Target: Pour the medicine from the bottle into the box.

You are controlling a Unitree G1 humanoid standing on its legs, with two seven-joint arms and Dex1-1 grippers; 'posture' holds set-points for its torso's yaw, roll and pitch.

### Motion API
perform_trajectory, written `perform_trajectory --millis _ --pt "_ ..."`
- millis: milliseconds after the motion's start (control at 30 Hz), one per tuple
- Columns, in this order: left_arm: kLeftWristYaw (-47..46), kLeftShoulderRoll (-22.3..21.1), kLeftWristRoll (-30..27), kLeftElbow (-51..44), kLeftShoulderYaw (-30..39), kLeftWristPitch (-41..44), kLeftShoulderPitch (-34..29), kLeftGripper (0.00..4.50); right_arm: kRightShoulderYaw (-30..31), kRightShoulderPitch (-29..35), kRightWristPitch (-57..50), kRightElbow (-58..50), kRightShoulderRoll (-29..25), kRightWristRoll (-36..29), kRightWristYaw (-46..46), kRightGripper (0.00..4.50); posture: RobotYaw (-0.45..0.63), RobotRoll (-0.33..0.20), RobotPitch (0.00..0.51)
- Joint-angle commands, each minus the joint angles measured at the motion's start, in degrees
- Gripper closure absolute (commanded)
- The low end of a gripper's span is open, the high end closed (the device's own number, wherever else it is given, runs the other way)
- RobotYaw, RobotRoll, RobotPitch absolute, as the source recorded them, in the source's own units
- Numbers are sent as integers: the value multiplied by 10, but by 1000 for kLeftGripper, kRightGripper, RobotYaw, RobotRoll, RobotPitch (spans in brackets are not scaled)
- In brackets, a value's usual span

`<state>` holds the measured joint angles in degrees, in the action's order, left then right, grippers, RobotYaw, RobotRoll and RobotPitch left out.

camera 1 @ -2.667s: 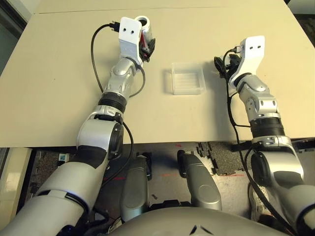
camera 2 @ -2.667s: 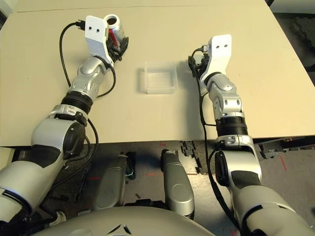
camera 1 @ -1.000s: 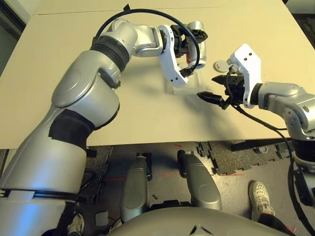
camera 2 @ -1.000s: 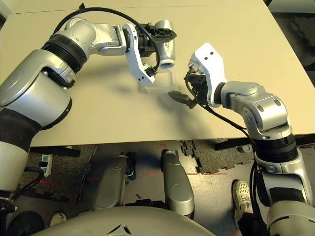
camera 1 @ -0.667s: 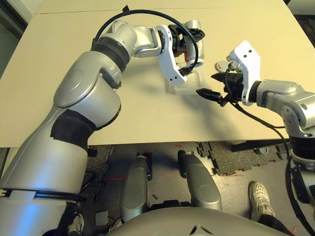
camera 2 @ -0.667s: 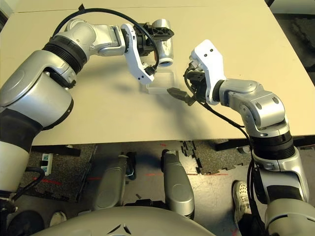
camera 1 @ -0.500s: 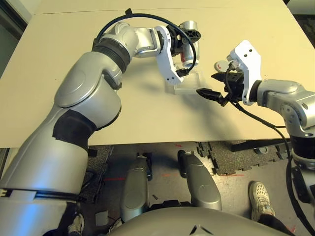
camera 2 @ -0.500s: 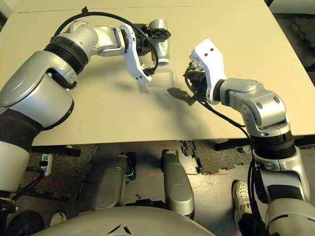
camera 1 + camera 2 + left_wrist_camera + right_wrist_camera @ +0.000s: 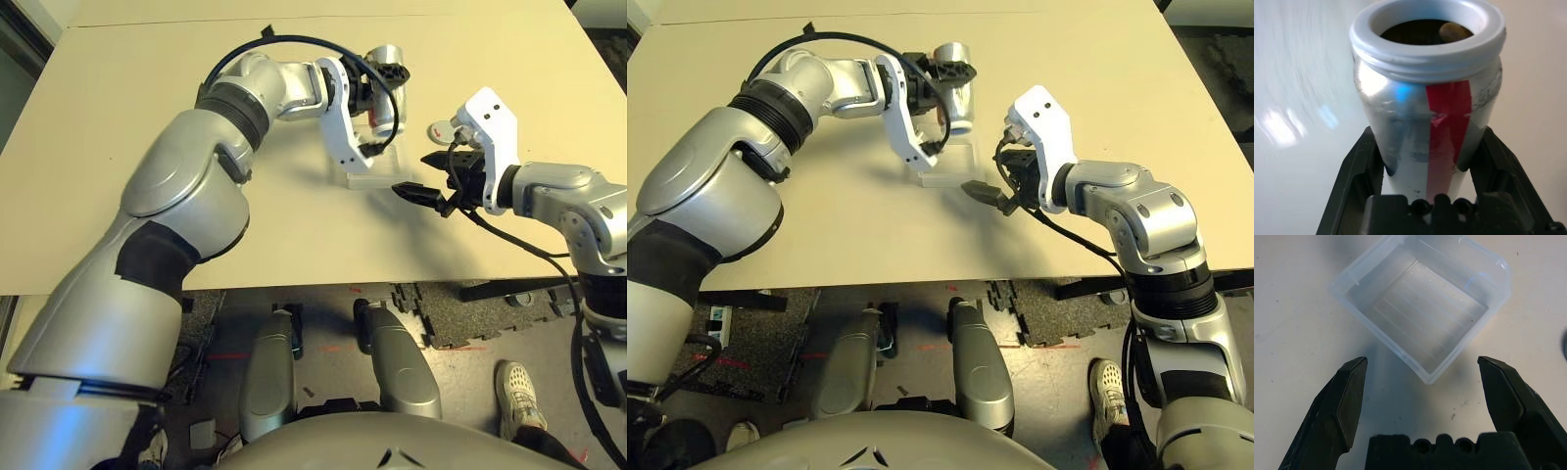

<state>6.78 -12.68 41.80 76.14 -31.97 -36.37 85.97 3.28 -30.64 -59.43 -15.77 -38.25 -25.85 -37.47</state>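
My left gripper [image 9: 1425, 164] is shut on the bottle [image 9: 390, 86], a silver cylinder with a red stripe. The bottle is uncapped and tipped, its open mouth facing down over the far side of the box [image 9: 378, 168]. In the left wrist view a small brownish-gold medicine pill [image 9: 1454, 32] lies just inside the bottle's white rim. The box [image 9: 1422, 308] is a clear shallow tray and looks empty. My right gripper [image 9: 419, 174] stands open just off the box's near right corner, without touching it. Its two black fingers [image 9: 1349, 396] flank that corner in the right wrist view.
The bottle's round grey cap [image 9: 441, 129], marked red, lies on the tan table [image 9: 118, 147] to the right of the box, behind my right gripper. The table's front edge runs close below my right forearm. The left arm's black cable arcs above the table near the bottle.
Since the earliest frame, my left arm has swung the bottle from the far left to above the box and tipped it. My right gripper has turned toward the box. Over the last second, only small shifts.
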Motion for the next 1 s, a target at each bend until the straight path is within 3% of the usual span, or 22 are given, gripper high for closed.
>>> perform_trajectory --millis 33,233,533,767,1000 --pt "131 16 -180 1 159 112 -21 1834 -10 9 -2 -7 -6 -4 -2 0 -115 0 213" --pt "153 18 -355 -20 341 267 -76 1834 -18 10 9 7 -4 0 2 0 -103 0 215" --pt "83 33 -468 -40 461 361 -190 1834 -29 19 23 23 10 3 15 0 -106 0 220" --pt "71 36 -467 -53 455 367 -225 1835 -35 31 10 -1 2 -8 14 0 -117 0 222" --pt "71 12 -443 -48 433 343 -193 1836 -32 44 2 -14 -6 -8 16 0 -120 0 220"
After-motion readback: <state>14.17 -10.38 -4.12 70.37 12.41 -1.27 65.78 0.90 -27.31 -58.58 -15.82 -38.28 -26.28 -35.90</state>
